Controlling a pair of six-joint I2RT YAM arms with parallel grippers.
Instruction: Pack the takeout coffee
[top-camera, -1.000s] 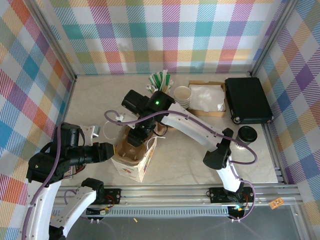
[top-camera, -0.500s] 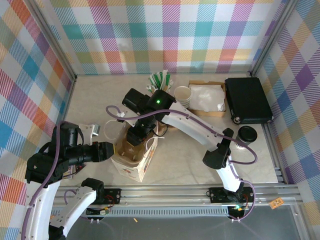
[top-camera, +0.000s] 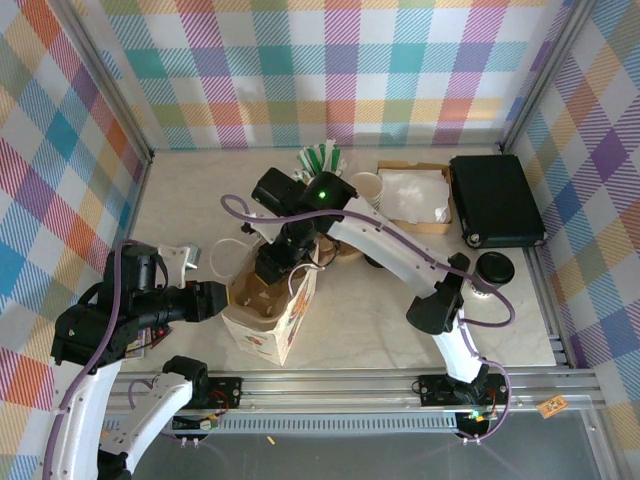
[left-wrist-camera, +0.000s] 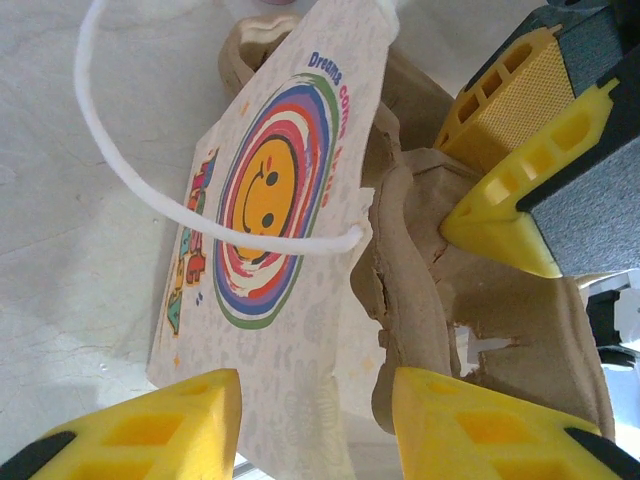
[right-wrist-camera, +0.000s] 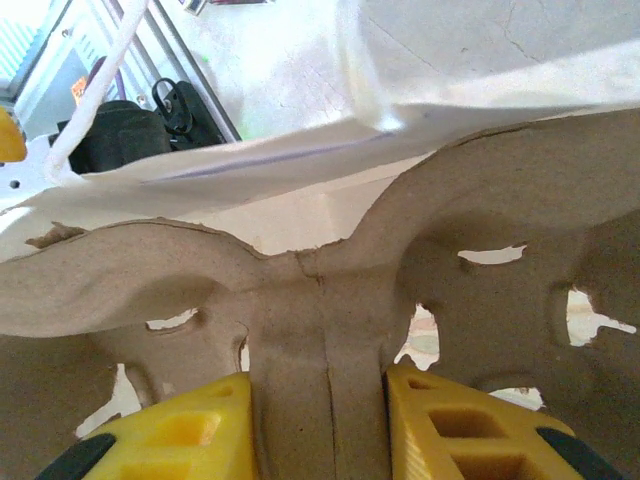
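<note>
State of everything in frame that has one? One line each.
takeout coffee: lidded, upright on the table, not bagged
paper bag: mouth open
cup carrier: no cups in it, at the bag's mouth
right claw: shut on the carrier's centre rib
left claw: astride the bag's wall, grip unclear
black case: closed
cup stack: upright, lidless

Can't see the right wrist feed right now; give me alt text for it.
The right hand pinches the centre ridge of a brown pulp cup carrier between its yellow fingers, close up. The white paper bag edge runs behind it, pale table beyond.
</note>
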